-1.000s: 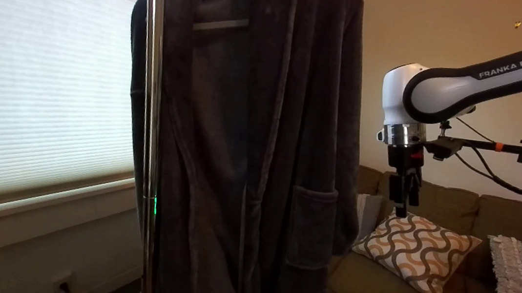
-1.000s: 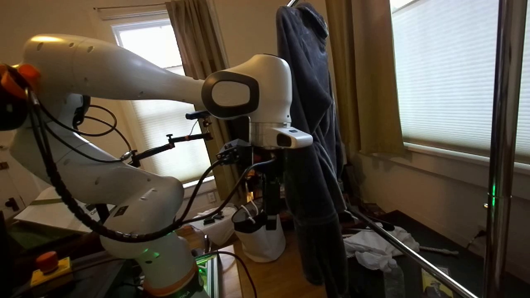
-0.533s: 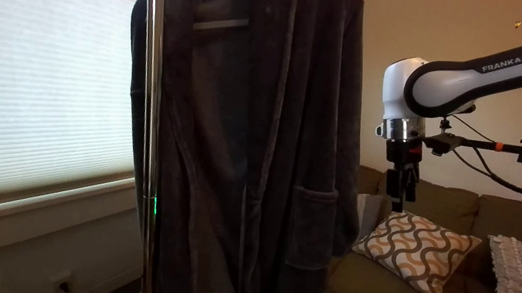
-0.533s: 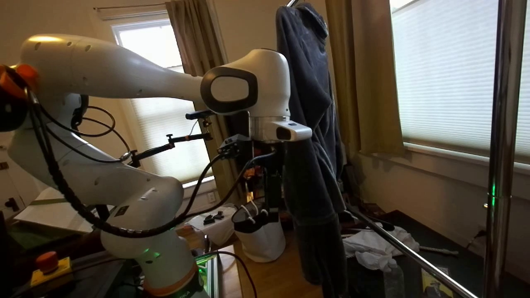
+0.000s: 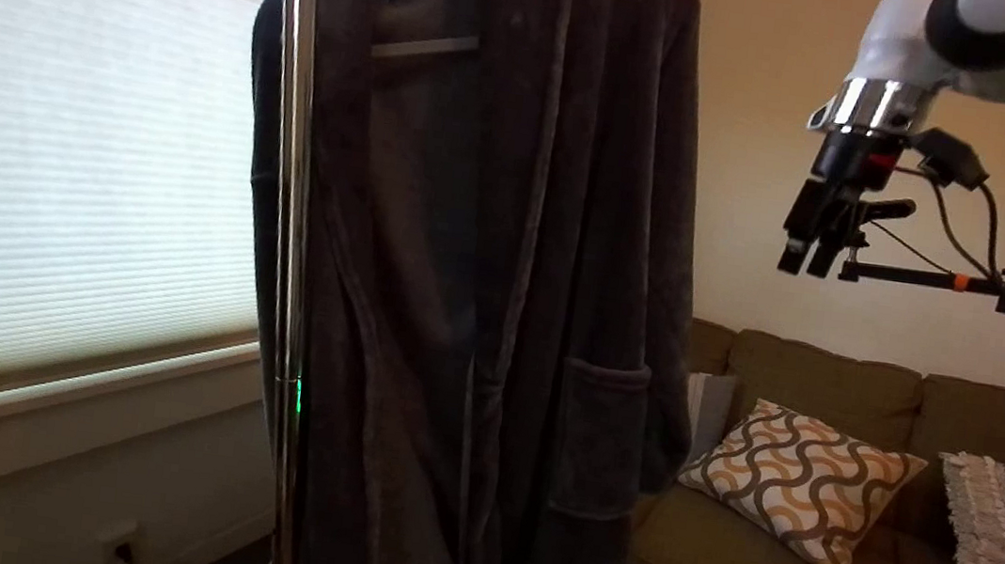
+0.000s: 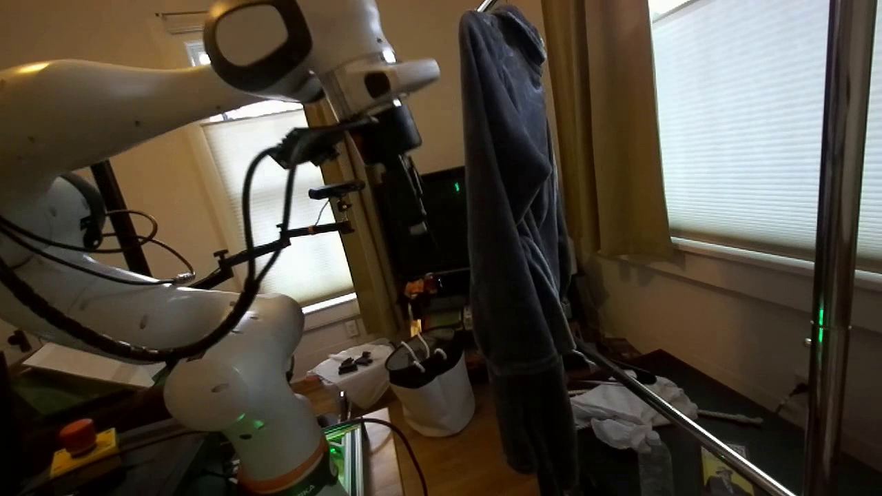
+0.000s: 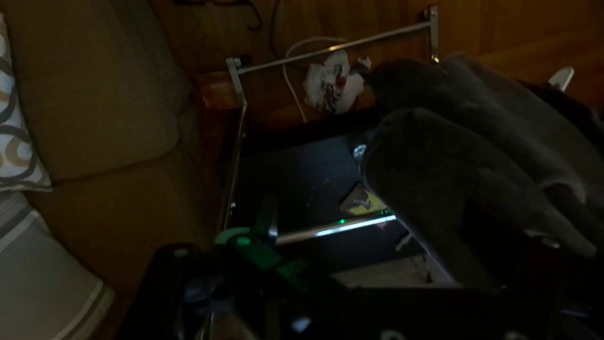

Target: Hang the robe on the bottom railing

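Pre-grasp, by my read

Gripper [image 5: 807, 262]: jaws apart, nothing between. Robe [image 6: 517, 275] hangs clear of them, well above what I take for the bottom railing [image 6: 689, 426]. I'd clamp the hanger [image 5: 425, 47], not plush; lift until its hook clears, cloth out of the jaws. An exterior view shows the hanger; wrist view misses it but looks down on the railing.

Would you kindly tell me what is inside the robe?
Inside the robe, an exterior view shows a pale bar, probably a hanger's; its ends are covered by the robe, and nothing inside the pocket shows.
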{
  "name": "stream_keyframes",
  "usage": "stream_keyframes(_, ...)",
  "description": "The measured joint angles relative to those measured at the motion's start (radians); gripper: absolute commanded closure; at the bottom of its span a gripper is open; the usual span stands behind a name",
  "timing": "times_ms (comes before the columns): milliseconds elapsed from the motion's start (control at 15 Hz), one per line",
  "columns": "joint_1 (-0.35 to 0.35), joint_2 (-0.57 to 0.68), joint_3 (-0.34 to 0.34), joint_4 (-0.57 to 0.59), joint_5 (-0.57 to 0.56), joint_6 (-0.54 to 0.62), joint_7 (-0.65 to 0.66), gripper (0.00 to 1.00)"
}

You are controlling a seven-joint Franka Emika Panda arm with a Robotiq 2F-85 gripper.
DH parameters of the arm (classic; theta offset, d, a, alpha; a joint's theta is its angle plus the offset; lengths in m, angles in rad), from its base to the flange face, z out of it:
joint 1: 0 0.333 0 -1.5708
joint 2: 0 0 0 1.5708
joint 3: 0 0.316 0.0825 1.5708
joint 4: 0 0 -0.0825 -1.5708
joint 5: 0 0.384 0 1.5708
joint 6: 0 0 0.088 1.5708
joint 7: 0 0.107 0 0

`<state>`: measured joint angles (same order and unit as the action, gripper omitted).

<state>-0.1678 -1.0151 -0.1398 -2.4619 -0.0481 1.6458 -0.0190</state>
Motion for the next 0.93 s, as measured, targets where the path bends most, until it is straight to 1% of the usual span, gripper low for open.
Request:
stream_keyframes(133, 0.000, -0.030, 0.008, 0.056, 0.008, -0.015, 0.022, 0.00)
stream_keyframes(267, 0.000, -0.030, 0.014, 0.075, 0.009, -0.021, 0.029, 0.00)
stream_keyframes(333, 0.009, -0.030, 0.013, 0.069, 0.038, -0.011, 0.018, 0.00)
stream_keyframes(467, 0.048, -0.029, 0.012, 0.054, 0.115, 0.052, 0.015, 0.00)
stream_keyframes(667, 0.108, -0.029, 0.000, 0.081, 0.158, 0.120, -0.052, 0.00)
stream_keyframes(933, 0.181, -0.031, -0.052, 0.166, 0.182, 0.137, -0.190, 0.00)
